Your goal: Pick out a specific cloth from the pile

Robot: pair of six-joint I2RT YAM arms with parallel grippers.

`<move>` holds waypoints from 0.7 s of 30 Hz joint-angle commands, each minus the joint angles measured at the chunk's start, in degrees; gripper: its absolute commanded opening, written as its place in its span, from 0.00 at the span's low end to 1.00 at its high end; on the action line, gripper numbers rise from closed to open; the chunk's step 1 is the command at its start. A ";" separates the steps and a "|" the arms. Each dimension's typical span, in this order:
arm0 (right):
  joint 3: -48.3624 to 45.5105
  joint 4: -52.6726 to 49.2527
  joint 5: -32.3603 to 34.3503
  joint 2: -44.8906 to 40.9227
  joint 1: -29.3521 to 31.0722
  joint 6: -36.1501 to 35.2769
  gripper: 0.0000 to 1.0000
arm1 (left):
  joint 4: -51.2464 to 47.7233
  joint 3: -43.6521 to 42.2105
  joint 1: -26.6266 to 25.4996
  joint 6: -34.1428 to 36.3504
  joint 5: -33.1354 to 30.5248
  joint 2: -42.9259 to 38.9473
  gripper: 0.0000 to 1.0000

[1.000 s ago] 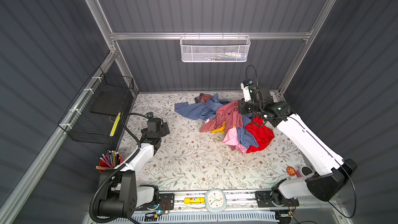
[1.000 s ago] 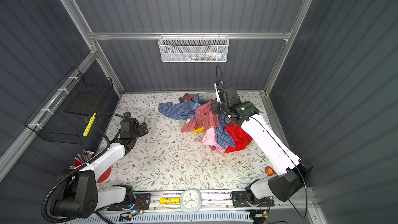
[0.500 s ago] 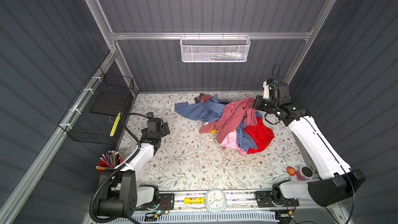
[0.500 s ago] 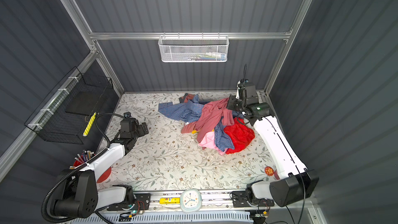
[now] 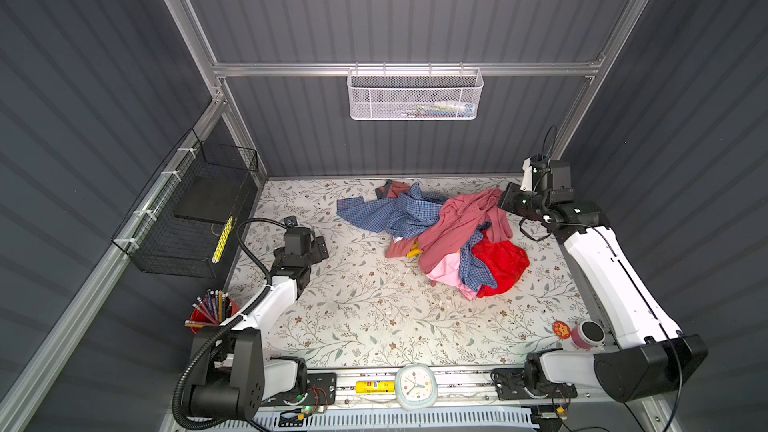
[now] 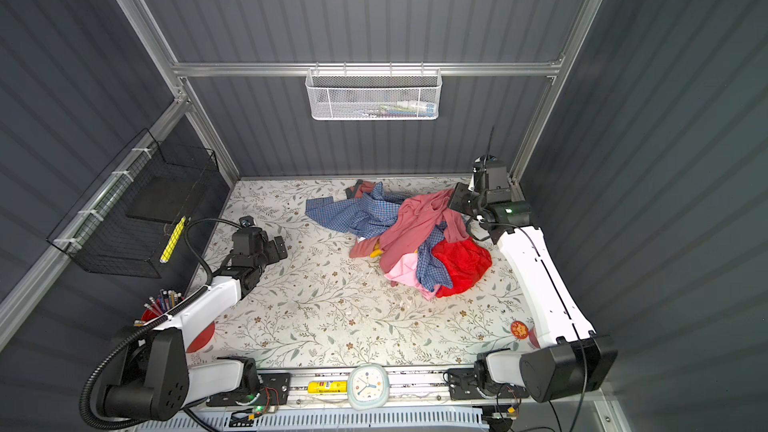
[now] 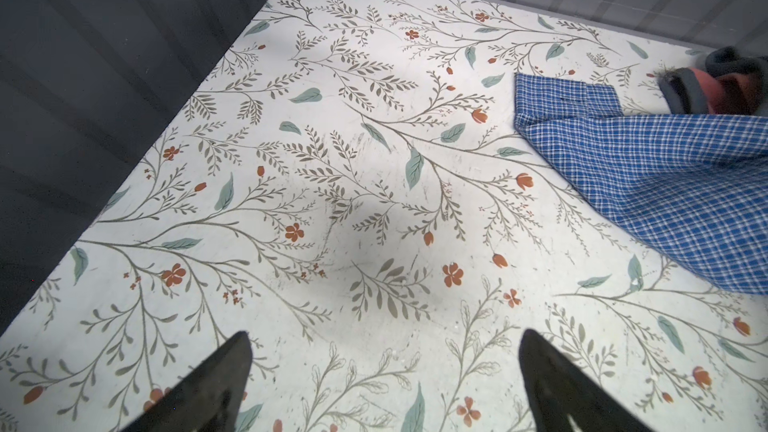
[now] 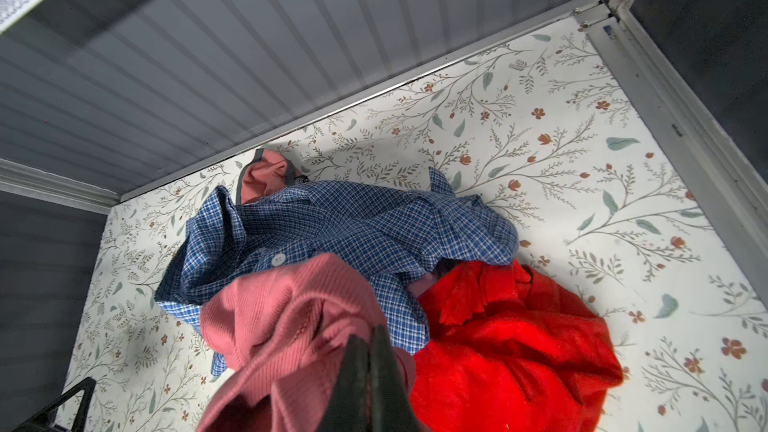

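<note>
Right wrist view: right gripper point(image 8: 368, 340) pinches the salmon-pink cloth point(image 8: 286, 313) above the pile point(image 8: 353, 222); left gripper point(image 7: 384, 351) spread over open table point(image 7: 332, 151).

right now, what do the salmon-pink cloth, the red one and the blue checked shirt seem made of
The salmon-pink cloth: soft ribbed knit, matte; fine parallel ribs show.
The red cloth: fuzzy, plush surface, maybe fleece or terry.
The blue checked shirt: thin woven fabric, flat weave, white button; probably cotton.
</note>
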 commanded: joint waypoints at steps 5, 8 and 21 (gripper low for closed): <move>5.72 -6.05 21.81 5.98 8.08 -10.24 0.00 | 0.38 -0.05 0.24 -0.50 2.11 0.04 1.00; 6.96 -6.14 25.45 5.79 6.58 -12.13 0.00 | 0.27 0.40 0.24 -0.58 2.37 -0.08 1.00; 14.16 -6.10 26.83 4.22 3.43 -15.37 0.00 | 1.61 0.75 -1.13 0.32 5.64 1.09 1.00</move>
